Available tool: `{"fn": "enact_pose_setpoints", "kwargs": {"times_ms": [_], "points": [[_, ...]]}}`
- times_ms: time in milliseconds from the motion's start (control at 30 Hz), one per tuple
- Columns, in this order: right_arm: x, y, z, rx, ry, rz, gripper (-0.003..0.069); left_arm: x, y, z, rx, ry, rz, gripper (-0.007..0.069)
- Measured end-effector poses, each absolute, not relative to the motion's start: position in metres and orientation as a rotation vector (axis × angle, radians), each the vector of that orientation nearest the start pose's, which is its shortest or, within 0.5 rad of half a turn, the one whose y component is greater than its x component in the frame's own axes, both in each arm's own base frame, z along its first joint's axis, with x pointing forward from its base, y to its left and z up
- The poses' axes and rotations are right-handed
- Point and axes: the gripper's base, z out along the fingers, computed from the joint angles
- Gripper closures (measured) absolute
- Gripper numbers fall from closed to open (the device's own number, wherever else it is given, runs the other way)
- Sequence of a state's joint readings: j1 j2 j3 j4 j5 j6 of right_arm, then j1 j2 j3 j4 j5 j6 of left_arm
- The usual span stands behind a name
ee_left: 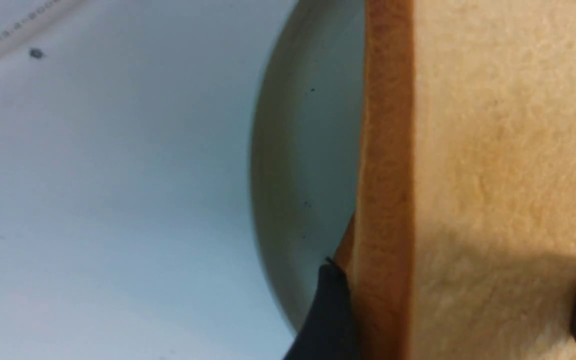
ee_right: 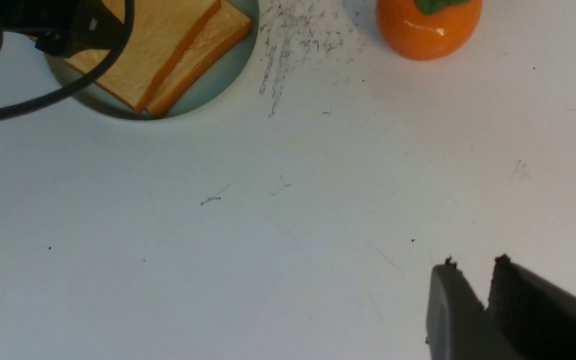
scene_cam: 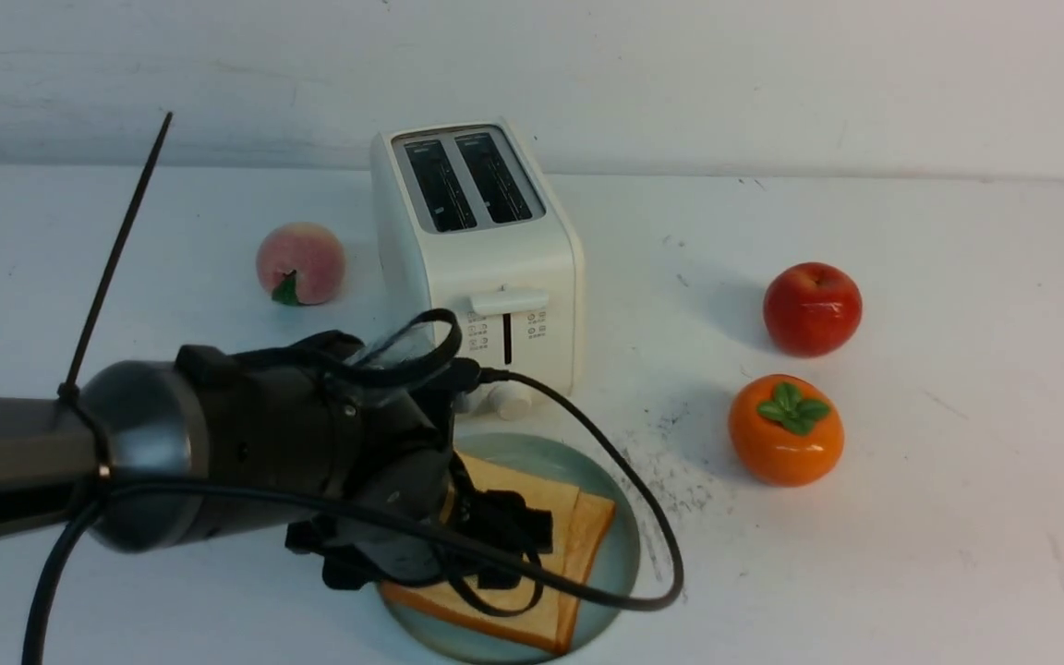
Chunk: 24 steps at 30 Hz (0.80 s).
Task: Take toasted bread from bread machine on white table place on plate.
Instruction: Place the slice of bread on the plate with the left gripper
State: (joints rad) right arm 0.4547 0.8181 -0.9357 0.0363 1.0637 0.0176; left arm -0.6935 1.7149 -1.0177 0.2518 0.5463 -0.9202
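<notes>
My L gripper (ee_left: pixel 460 305) hangs low over the plate (scene_cam: pixel 620 559). The plate sits at 6 o'clock of the bread machine (scene_cam: pixel 477 268), close in front, prob so the carry from slot to plate is short. My fingers (ee_left: pixel 330 310) are spread wide, abt half a slice's width, one tip just off a crust edge and the other over the face. The toasted bread (ee_right: pixel 153 45) lies flat under them, so I judge I've got hold of nothing, tho I can't rule out a light touch at the crust. My R gripper (ee_right: pixel 485 300) is parked well off at 3 o'clock over the white table (scene_cam: pixel 911 554), closed to a sliver & empty. I'd guess that keeps it out of the L arm's way.

Toast: two square slices, both on the plate. The top one overlaps the lower, which peeks out toward 3 o'clock. Pale golden faces, darker orange-brown crusts, even colour, no burn. Both slots (scene_cam: pixel 472 180) look empty, so the task seems abt done. Next is prob lifting clear w/o dragging the top slice.
</notes>
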Motion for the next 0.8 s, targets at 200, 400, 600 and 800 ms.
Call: {"fn": "enact_pose_setpoints", "kwargs": {"times_ms": [200,400,600,800], "points": [[0.12,0.062,0.359,-0.522,2.39,0.264,0.0531,0.273,-0.211,0.207,0.023,2.729,-0.212,0.0029],[0.12,0.062,0.359,-0.522,2.39,0.264,0.0531,0.28,-0.212,0.234,0.042,2.749,-0.117,0.003],[0.12,0.062,0.359,-0.522,2.389,0.264,0.0531,0.283,-0.21,0.246,0.07,2.748,-0.034,0.0033],[0.12,0.062,0.36,-0.521,2.381,0.266,0.0528,0.283,-0.206,0.255,0.173,2.777,0.07,0.0168]]}}
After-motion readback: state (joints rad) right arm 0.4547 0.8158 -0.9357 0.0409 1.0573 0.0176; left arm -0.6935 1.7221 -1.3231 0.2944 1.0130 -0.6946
